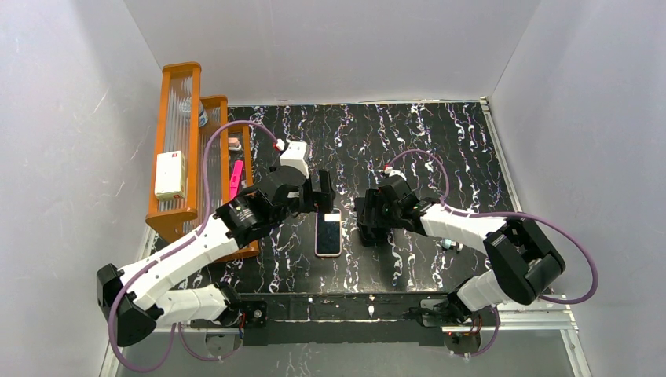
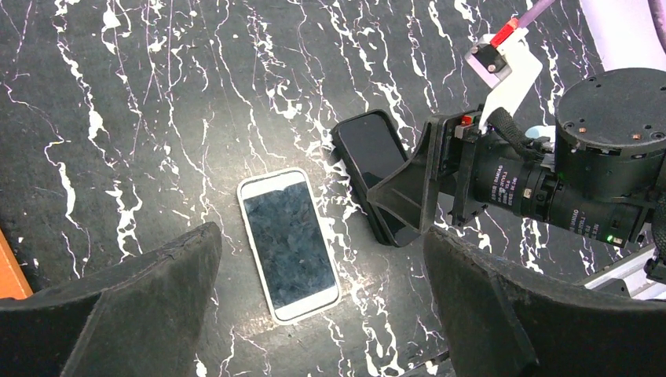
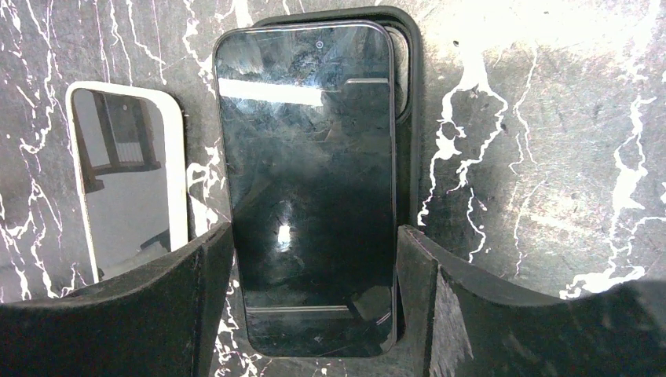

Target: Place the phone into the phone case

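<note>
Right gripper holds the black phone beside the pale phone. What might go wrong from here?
The right gripper pinches the phone by its side edges near one end; the glossy glass may slip or tilt.
The phone sits over a black shell, the phone case: wrong seating is possible.
The open left gripper hovers close by, so the arms may collide.
</note>
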{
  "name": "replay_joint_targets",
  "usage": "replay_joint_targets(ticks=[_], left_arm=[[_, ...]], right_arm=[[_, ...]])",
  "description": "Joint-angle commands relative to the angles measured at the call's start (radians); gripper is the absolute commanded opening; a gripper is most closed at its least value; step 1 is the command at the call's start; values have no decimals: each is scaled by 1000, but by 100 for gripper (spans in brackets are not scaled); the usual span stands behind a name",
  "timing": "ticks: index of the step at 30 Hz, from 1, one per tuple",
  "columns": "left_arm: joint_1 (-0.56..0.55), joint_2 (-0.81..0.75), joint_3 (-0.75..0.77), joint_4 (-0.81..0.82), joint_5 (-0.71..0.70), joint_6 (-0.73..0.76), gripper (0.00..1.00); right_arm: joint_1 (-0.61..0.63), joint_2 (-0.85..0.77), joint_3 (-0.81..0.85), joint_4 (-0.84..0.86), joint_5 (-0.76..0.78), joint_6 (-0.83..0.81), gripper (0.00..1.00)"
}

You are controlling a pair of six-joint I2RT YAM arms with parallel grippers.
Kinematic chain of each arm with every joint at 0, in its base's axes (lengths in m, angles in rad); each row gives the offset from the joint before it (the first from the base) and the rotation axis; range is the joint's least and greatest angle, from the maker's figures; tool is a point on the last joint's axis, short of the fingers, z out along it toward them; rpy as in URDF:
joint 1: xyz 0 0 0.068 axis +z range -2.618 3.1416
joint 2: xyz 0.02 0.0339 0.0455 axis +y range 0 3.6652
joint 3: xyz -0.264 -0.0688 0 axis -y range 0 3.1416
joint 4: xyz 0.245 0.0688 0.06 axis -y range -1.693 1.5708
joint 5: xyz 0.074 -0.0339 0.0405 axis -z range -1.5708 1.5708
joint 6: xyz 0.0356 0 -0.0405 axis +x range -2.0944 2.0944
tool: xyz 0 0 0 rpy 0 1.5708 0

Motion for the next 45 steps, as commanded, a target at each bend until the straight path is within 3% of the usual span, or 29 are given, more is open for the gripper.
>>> replay_joint_targets(ticks=[1,10,23,28,34,37,45], left_arm=[[-2,11,4,10,-12,-7,98],[-2,48,18,18,1,-10,98],[-2,75,48,17,13,-2,98],[-2,98,50,17,19,-8,98],[-2,166,50,18,56,-51,92],[-3,209,33,38,76,-89,89],[0,384,37,104,157,-157,72]], right_arm=[[6,-21,25,-48,46,-14,60],[5,-36,41,-69,62,-5,70],[5,-46,105,-121,1,-38,94],[2,-50,116,-139,7,-68,90],[-30,-74,108,-160,-18,-104,74],[-70,-93,73,-137,-65,-116,67],[-162,-126,9,-104,-214,-123,62]])
